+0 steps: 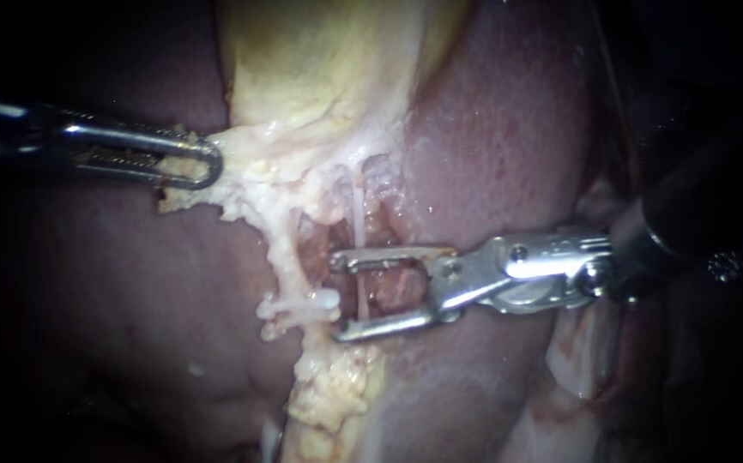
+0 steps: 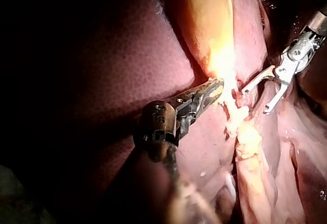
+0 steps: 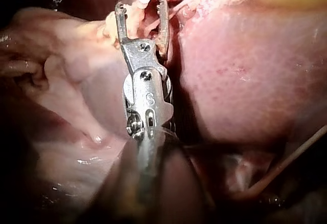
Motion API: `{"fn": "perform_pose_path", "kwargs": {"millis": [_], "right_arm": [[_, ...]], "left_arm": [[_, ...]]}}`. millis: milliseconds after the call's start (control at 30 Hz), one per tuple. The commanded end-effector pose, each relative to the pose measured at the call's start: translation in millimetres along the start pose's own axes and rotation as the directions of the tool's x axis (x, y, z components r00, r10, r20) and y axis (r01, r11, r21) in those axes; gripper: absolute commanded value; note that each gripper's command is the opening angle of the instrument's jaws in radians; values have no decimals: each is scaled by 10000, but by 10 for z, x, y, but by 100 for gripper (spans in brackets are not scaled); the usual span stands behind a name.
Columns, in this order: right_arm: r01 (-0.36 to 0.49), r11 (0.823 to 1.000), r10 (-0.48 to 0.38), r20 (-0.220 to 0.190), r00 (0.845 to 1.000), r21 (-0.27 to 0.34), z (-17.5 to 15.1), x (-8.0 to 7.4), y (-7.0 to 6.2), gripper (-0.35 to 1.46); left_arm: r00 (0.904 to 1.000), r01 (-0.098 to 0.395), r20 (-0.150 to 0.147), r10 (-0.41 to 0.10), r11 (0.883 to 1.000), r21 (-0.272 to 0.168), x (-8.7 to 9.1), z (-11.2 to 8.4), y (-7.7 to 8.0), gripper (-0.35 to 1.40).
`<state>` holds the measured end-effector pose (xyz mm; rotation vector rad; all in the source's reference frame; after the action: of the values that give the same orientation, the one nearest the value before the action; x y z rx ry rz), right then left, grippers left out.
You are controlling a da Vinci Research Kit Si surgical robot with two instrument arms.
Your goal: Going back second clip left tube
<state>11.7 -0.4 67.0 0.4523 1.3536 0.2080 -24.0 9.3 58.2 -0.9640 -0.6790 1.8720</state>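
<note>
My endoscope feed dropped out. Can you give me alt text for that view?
Right instrument, jaws open, straddles a thin pale tube beside the liver. Left instrument, jaws shut on pale tissue, holds it below the gallbladder.

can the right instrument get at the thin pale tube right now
Probably yes: the jaws of the right instrument stand open with the thin pale tube seemingly between them, nothing blocking, while the left instrument grips the pale tissue aside.

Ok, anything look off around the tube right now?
Nothing stands out. The right instrument has its jaws open with the thin tube running between them; the left instrument is shut on pale tissue. No tear or spill shows.
</note>
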Motion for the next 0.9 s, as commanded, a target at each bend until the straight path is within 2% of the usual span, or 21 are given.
{"fn": "perform_pose_path", "kwargs": {"millis": [33, 167, 233, 400, 600, 900], "right_arm": [[132, 9999, -133, 176, 9998, 32, -8, 4, -3, 50], [670, 9977, -681, 1237, 9900, 127, -46, 27, -11, 50], [822, 9965, -831, 1523, 9848, 120, -58, 36, -12, 50], [1084, 9940, -1050, 1633, 9810, -118, -83, 50, -9, 50], [1136, 9932, -1073, 1704, 9795, -273, -91, 50, -8, 50], [1134, 9931, -1069, 1707, 9795, -284, -91, 49, -7, 50]], "left_arm": [[10000, -1, 1, 1, 10000, 4, 0, 1, -1, -35], [10000, -2, 1, 2, 10000, 4, 0, 1, -1, -35], [10000, -2, 0, 2, 10000, 5, 0, 1, -1, -35], [10000, -1, -3, 1, 10000, 11, 0, 2, -1, -35], [10000, -5, -16, 5, 10000, 33, -1, 6, 0, -35], [10000, -58, 31, 59, 10000, -55, -7, 36, -7, -35]]}}
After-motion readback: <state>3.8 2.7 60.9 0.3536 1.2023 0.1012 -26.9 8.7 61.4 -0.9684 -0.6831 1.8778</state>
